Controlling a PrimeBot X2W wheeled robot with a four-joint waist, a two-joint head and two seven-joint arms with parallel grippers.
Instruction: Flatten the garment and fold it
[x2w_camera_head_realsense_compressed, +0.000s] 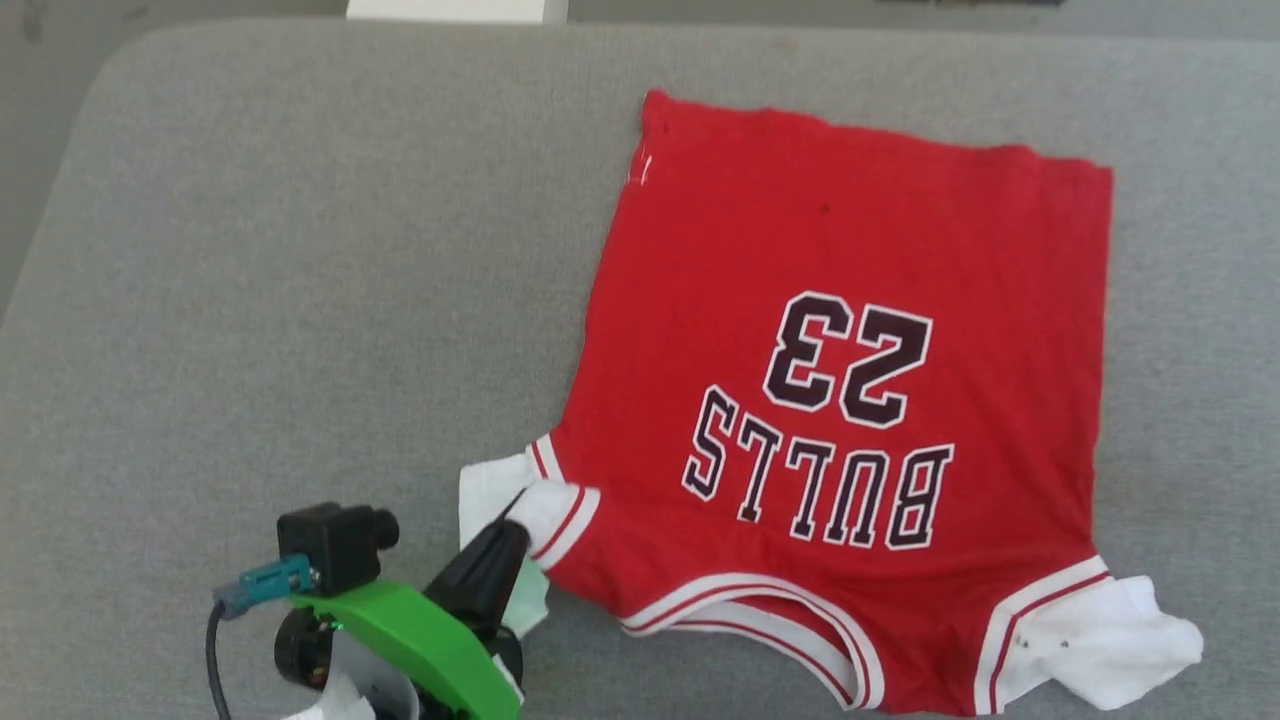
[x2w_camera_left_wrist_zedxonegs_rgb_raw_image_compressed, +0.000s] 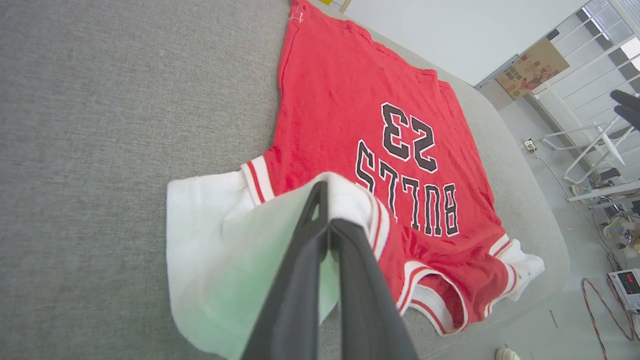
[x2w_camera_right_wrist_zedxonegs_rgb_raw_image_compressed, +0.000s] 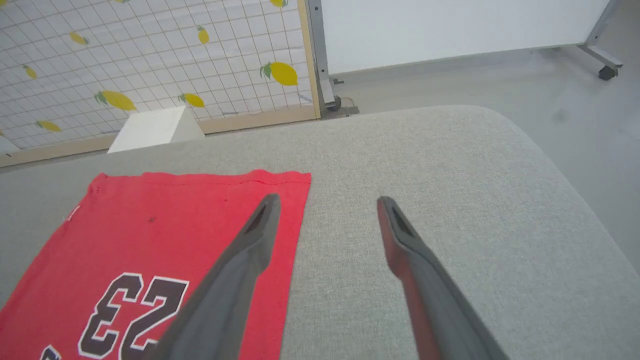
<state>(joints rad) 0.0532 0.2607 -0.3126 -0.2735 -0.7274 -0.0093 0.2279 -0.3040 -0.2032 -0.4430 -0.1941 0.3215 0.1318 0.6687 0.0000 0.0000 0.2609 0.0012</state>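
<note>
Pinching the white short sleeve (x2w_camera_head_realsense_compressed: 488, 492) of the red jersey-style T-shirt with red-white striped trim (x2w_camera_head_realsense_compressed: 850, 230), my left pincer (x2w_camera_head_realsense_compressed: 524, 506) is clamped tight on the cloth beside the striped cuff. My right pincer (x2w_camera_right_wrist_zedxonegs_rgb_raw_image_compressed: 325, 204) hangs empty, jaws wide apart, off to the right of the shirt. The shirt lies mostly flat on the grey fabric-covered surface (x2w_camera_head_realsense_compressed: 250, 260), collar toward me and hem away, both sleeves rumpled. I judge the sleeve should be drawn outward and low, so it spreads without dragging the body askew, and released only once it lies smooth. Black, white-outlined lettering reads "BULLS" and "23", upside down from my head.
</note>
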